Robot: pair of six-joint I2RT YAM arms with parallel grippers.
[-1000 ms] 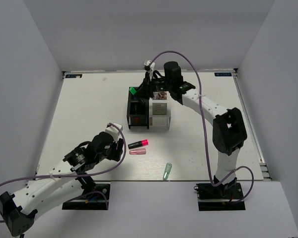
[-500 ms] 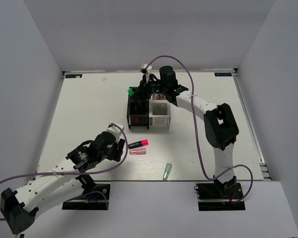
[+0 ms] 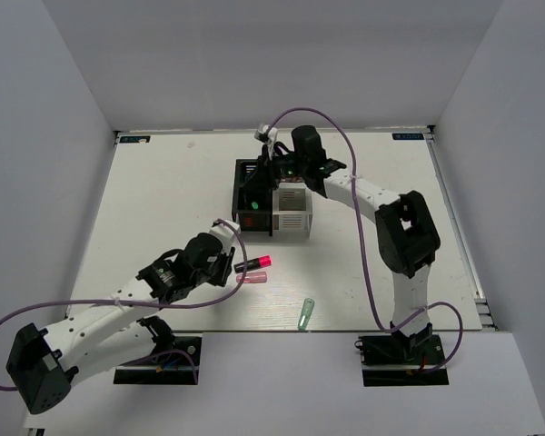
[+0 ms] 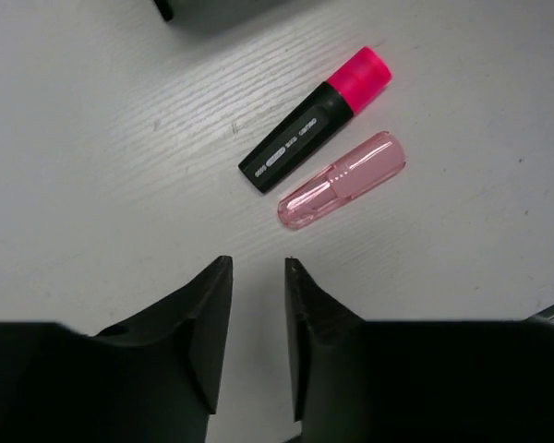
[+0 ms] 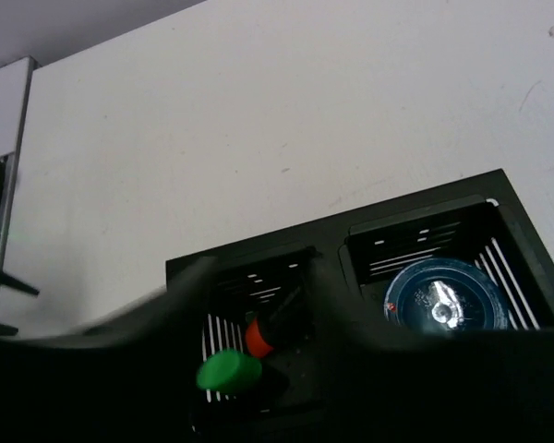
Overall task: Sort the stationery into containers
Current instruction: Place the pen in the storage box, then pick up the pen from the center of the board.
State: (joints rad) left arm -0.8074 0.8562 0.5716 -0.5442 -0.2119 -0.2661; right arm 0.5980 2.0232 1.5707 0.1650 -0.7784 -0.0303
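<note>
The containers [image 3: 291, 223] are four joined bins, black on the left and white on the right. My right gripper [image 3: 266, 175] hangs over the black bins with its jaws spread [image 5: 266, 277]. Below them a green-capped pen [image 5: 226, 371] and an orange-tipped pen [image 5: 258, 335] lie in one black bin [image 5: 258, 257]. The blue tape roll [image 5: 440, 295] lies in the other. My left gripper [image 3: 229, 264] is open and empty [image 4: 258, 265], just short of the black marker [image 4: 300, 152] and the pink stick [image 4: 342, 180]. The pale green piece [image 3: 305, 313] lies near the front edge.
The marker [image 3: 252, 263] and the pink stick [image 3: 252, 279] lie side by side in front of the bins. The right arm reaches across the back right of the table. White walls stand around the table.
My right gripper moved lower over the black bins, and the green-capped pen went from its grip down into a black bin. My left gripper moved right, up to the marker and the pink stick.
</note>
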